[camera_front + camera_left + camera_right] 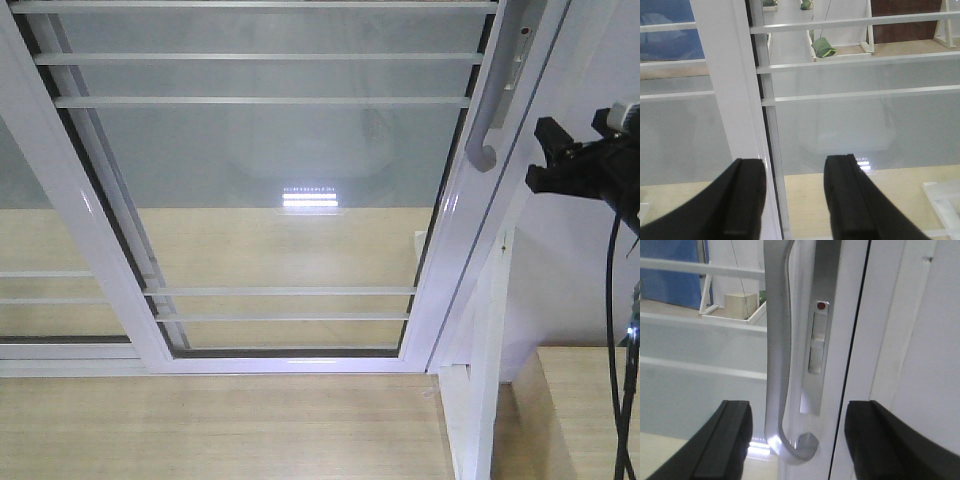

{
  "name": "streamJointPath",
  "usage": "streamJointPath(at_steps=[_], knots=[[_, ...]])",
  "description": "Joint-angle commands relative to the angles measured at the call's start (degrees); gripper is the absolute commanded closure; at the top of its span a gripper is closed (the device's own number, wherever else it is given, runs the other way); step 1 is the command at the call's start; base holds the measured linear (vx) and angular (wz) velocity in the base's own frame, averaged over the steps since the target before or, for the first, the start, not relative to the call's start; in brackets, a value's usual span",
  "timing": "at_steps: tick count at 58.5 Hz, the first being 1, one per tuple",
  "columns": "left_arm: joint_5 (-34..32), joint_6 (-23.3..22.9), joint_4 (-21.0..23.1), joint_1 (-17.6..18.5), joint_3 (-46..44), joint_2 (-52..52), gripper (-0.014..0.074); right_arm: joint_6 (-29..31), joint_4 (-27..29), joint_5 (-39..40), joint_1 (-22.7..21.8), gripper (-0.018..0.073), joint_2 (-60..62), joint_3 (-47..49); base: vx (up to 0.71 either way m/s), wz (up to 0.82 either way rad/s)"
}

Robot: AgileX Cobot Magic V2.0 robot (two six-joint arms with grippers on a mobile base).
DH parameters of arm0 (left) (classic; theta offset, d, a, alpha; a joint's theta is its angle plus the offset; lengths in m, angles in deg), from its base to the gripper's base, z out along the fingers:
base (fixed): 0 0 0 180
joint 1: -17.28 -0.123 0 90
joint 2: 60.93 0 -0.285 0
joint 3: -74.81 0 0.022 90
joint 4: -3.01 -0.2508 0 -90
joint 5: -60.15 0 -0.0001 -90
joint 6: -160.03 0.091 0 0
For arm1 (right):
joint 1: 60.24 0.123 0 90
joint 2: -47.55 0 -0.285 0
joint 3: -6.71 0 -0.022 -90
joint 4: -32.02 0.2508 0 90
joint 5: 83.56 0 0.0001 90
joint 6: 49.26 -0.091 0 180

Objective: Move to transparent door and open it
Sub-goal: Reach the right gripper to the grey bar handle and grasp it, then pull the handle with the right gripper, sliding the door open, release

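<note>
The transparent door is a glass panel in a white frame with thin horizontal white bars. Its curved grey handle runs down the right stile. My right gripper hovers just right of the handle, not touching it. In the right wrist view the handle and its lock plate stand ahead between my open right fingers; the right gripper is empty. My left gripper is open and empty, facing the door's left white stile and the glass.
A similar glass panel without a handle overlaps on the left. A plain white post stands at the lower right beside a white wall. A black cable hangs from the right arm. Green objects lie beyond the glass.
</note>
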Motion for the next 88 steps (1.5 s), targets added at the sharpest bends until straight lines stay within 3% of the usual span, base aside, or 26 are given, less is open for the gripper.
streamJointPath(at_steps=[1, 12, 39, 68, 88], knots=[[-4.2, 0.0, 0.1, 0.2, -2.0, 0.0, 0.0176, -1.7, -1.1, 3.9, -0.1, 0.0081, -1.0, 5.8, 0.00, 0.00], [-4.2, 0.0, 0.1, 0.2, -2.0, 0.0, 0.0176, -5.4, -7.4, 1.9, -0.1, 0.0081, -6.0, 14.1, 0.00, 0.00], [-2.7, 0.0, 0.1, 0.2, -1.8, 0.0, 0.0176, -14.5, -14.9, 0.5, 0.7, 0.0101, -17.9, 28.0, 0.00, 0.00], [-2.7, 0.0, 0.1, 0.2, -1.8, 0.0, 0.0176, -13.7, -14.8, -4.9, 7.6, 0.0274, -23.3, 37.0, 0.00, 0.00], [-2.7, 0.0, 0.1, 0.2, -1.8, 0.0, 0.0176, -13.5, -14.7, -6.0, 10.9, 0.0273, -23.3, 37.0, 0.00, 0.00]])
